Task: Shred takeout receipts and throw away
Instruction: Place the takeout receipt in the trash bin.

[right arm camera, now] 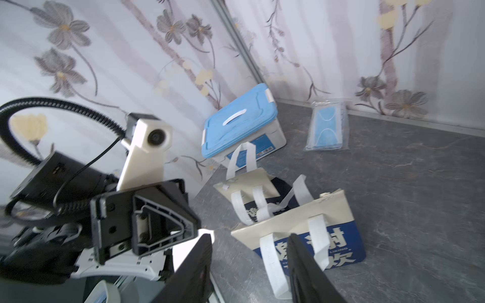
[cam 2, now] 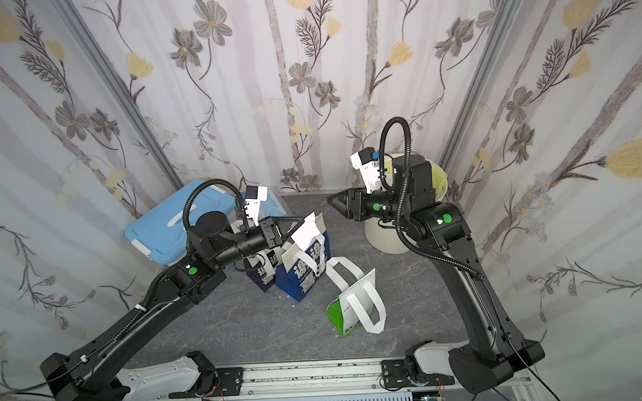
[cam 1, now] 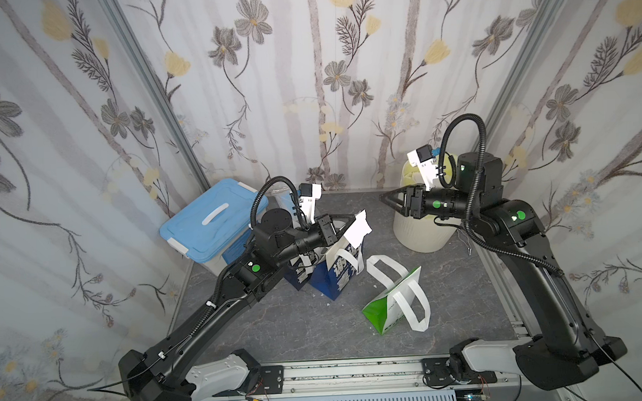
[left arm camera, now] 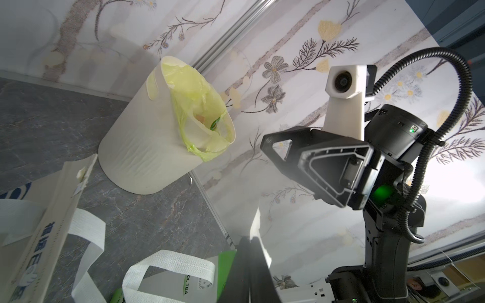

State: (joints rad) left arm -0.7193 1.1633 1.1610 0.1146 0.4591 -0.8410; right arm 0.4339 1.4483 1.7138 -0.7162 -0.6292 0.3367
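A white takeout receipt (cam 1: 358, 229) (cam 2: 307, 230) hangs above the dark blue paper bags (cam 1: 334, 277), pinched at one edge by my left gripper (cam 1: 353, 219), which is shut on it. In the left wrist view the slip (left arm camera: 256, 223) stands up from between the closed fingertips of that gripper (left arm camera: 249, 239). My right gripper (cam 1: 382, 197) hovers higher and to the right, in front of the cream bin (cam 1: 421, 230), pointing toward the receipt. In the right wrist view it (right arm camera: 250, 236) is open with nothing between the fingers, and a corner of the receipt (right arm camera: 183, 250) shows beside one finger.
The bin (left arm camera: 141, 152) has a yellow-green liner and stands in the back right corner. A green-and-white bag (cam 1: 389, 308) stands upright in the middle. A blue-lidded box (cam 1: 209, 223) sits at the back left, with a packet of blue masks (right arm camera: 328, 128) near the back wall.
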